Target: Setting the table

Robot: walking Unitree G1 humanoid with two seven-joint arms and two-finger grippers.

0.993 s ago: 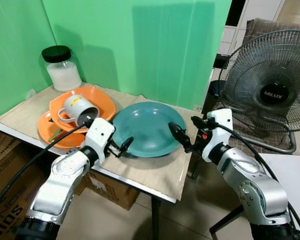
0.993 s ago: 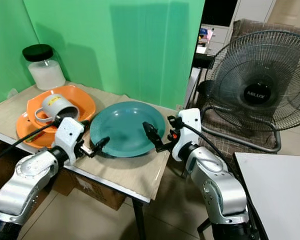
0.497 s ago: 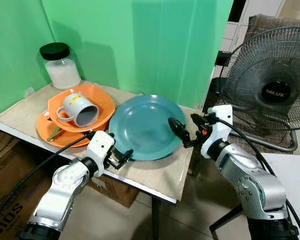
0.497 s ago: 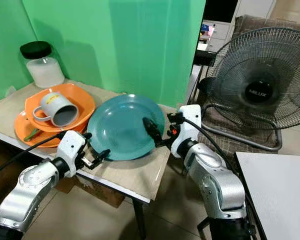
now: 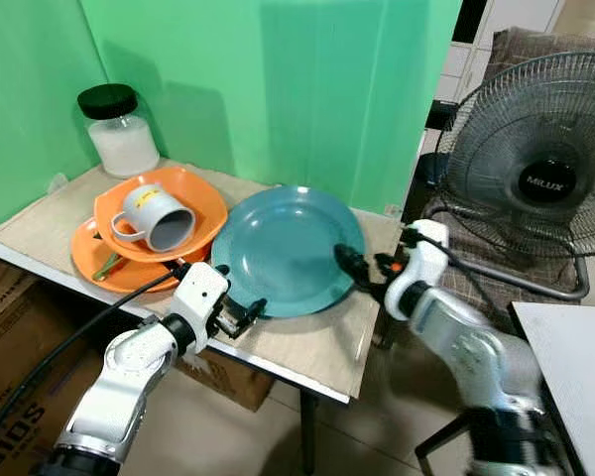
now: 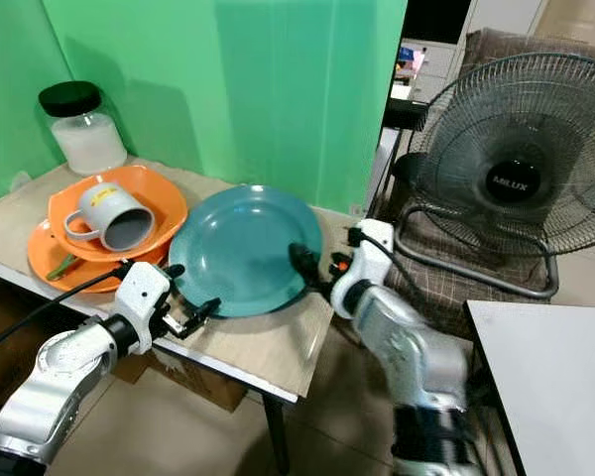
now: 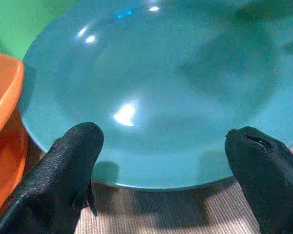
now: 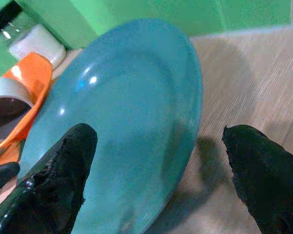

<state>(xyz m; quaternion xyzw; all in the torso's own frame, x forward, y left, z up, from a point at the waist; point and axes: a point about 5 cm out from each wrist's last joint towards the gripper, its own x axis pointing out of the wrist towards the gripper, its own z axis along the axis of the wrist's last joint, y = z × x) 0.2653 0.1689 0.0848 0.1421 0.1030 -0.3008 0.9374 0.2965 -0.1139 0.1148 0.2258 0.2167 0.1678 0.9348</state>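
Sitting tilted on the table (image 5: 307, 352), the teal plate (image 5: 283, 248) has its right edge raised; its left rim leans against the orange plates (image 5: 129, 266). Left gripper (image 5: 246, 311) at the plate's near-left rim, fingers (image 7: 71, 165) spread apart side by side, both tips over the rim in left wrist view, not clamped. Right gripper (image 5: 349, 266) at the plate's right rim, fingers (image 8: 63, 161) wide apart, one over the plate face, the other out over the table mat. Grey mug (image 5: 155, 217) lies on its side in the orange bowl (image 5: 193, 198), stacked on the orange plates. Glass jar (image 5: 119, 134) with black lid at back-left corner. Standing fan (image 5: 535, 174) to the right, well apart from the table
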